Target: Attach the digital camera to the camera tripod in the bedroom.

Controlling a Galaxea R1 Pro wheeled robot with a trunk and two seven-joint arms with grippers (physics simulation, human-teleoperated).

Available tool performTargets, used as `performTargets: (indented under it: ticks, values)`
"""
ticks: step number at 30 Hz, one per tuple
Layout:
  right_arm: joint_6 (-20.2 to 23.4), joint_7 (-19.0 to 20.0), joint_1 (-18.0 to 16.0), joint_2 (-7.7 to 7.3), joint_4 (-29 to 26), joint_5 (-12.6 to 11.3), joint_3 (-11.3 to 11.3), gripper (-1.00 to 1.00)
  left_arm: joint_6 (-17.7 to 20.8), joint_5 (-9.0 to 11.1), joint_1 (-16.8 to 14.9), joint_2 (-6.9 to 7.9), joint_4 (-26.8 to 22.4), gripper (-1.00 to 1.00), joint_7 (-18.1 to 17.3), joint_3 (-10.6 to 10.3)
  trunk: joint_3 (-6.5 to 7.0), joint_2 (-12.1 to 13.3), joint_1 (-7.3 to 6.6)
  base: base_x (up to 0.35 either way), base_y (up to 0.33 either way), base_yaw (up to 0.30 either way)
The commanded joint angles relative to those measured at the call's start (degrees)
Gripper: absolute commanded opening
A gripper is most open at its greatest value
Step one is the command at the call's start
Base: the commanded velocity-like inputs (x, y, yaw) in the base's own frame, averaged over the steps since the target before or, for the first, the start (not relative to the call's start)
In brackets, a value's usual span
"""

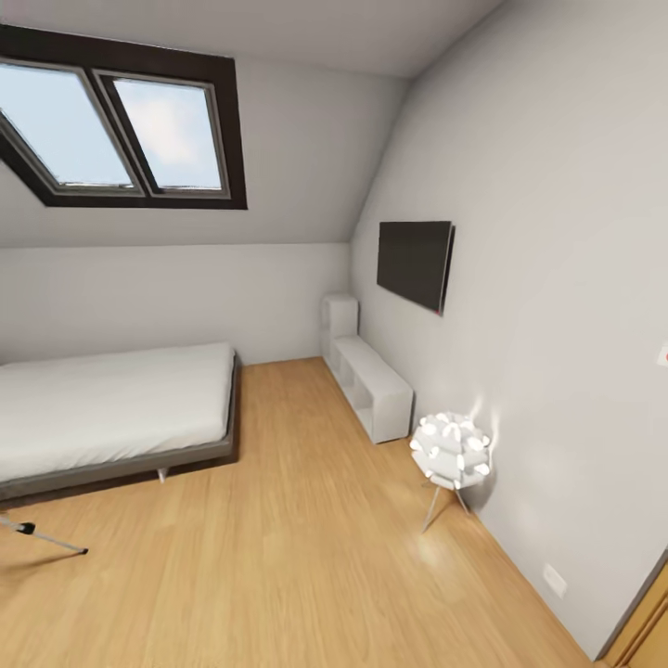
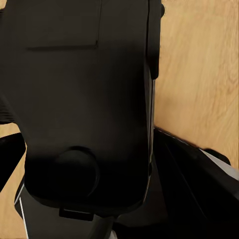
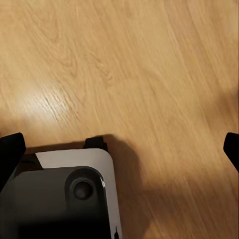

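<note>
- You're in the carry-and-approach step. The digital camera [image 2: 84, 99] is off the ground and in hand, but not yet anywhere near the mount.
- In the left wrist view, the left gripper [image 2: 99, 159] has that black boxy body lodged between its fingers. There is nothing but floor and your own dark base behind it, so I judge it clamped on the camera, though the contact faces are hidden.
- The right gripper [image 3: 122, 149] is spread wide and carries nothing, with bare planks between its tips.
- In the head view, the camera tripod [image 1: 44, 536] shows at about 8 o'clock. You see one silver leg with a black foot resting on the floor; its head is out of frame.
- Your next move calls for turning the base and head toward 8 o'clock until the tripod's top comes into sight. Only then raise the left arm, since you can't line up the attachment before that.
- The wooden floor [image 1: 306, 557] is light planking. It looks open between you and that leg.
- The bed [image 1: 111, 408] sits at 9 o'clock, near the tripod leg, so mind it as you swing.
- The skylight [image 1: 121, 130] is at 11 o'clock and the wall screen [image 1: 415, 262] at 2 o'clock, with the white shelf unit [image 1: 371, 380] below it.
- The ball-cluster lamp [image 1: 452, 450] at 4 o'clock stands on thin legs by the wall. Don't mistake it for your target.
</note>
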Motion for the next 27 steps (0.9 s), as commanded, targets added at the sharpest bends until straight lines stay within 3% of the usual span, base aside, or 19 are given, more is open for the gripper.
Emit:
performTargets:
  ticks: [1,27]
  values:
    - [-0.3,0.3,-0.1,-0.01,0.2,-0.6,0.5,1.0,0.1,0.5,0.0,0.0,0.0,-1.0,-0.2,-0.5,-0.02,0.0,0.02,0.0,0.0,0.273]
    - [-0.3,0.3,-0.1,-0.1,0.2,-0.6,0.5,1.0,0.1,0.5,0.0,0.02,0.0,-1.0,-0.2,-0.5,-0.02,0.0,0.02,0.0,0.0,0.272]
